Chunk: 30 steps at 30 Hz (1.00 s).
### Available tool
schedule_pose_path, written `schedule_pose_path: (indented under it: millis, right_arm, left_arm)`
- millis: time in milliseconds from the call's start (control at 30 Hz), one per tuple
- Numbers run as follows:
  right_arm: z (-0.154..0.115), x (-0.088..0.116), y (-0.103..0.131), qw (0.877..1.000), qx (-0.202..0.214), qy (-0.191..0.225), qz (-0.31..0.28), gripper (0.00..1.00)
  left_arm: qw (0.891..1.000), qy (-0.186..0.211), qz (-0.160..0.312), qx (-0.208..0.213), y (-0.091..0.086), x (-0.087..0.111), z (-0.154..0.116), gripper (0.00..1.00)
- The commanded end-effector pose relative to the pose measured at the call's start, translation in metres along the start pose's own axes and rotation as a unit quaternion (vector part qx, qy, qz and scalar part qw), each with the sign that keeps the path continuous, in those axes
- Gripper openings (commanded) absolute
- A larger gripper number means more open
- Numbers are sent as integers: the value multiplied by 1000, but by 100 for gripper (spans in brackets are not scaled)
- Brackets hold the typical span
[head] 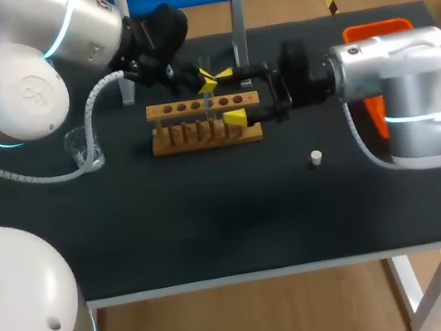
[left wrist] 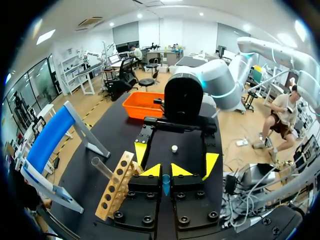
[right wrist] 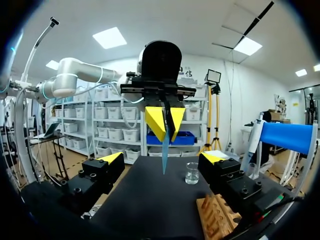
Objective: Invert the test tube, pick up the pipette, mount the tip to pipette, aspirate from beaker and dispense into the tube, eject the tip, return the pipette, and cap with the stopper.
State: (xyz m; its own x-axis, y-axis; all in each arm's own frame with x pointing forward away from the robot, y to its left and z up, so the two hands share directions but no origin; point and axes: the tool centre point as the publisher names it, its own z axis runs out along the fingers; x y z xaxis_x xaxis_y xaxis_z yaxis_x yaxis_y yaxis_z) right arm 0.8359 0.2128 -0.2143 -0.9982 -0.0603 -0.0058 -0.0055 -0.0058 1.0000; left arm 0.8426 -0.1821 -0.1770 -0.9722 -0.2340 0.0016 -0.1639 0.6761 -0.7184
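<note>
Left gripper (right wrist: 164, 128) pinches the blue pipette tip (right wrist: 164, 155) by its wide end near the table's (head: 212, 217) far edge, right gripper (left wrist: 175, 157) wide open; tip judged light, slick, easily crushed.

The table (head: 213, 225) top is matt black. In the upper middle, the rack (head: 208, 138) is bare pale wood. The beaker (head: 87, 157) left of it and the test tube (left wrist: 102, 168) are clear and glass-like. The pipette tip (right wrist: 164, 150) is translucent blue plastic. The bin (head: 375, 27) at upper right is glossy orange plastic. The left arm (head: 24, 91) and right arm (head: 409, 60) have smooth, glossy white shells. The left gripper (left wrist: 162, 172) and right gripper (right wrist: 161, 160) are matt black.
</note>
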Motion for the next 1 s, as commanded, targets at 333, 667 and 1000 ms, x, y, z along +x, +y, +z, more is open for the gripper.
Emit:
schedule_pose_path:
  millis: [333, 667, 1000]
  right_arm:
    - [23, -3, 3, 1000, 0, 18, 3, 100]
    - [30, 1, 3, 1000, 0, 26, 2, 84]
    - [29, 3, 4, 1000, -3, 27, 3, 28]
  left_arm:
    - [1000, 1, 0, -1, 0, 0, -1, 0]
    - [1000, 1, 0, -1, 0, 0, -1, 0]
    - [1000, 1, 0, -1, 0, 0, -1, 0]
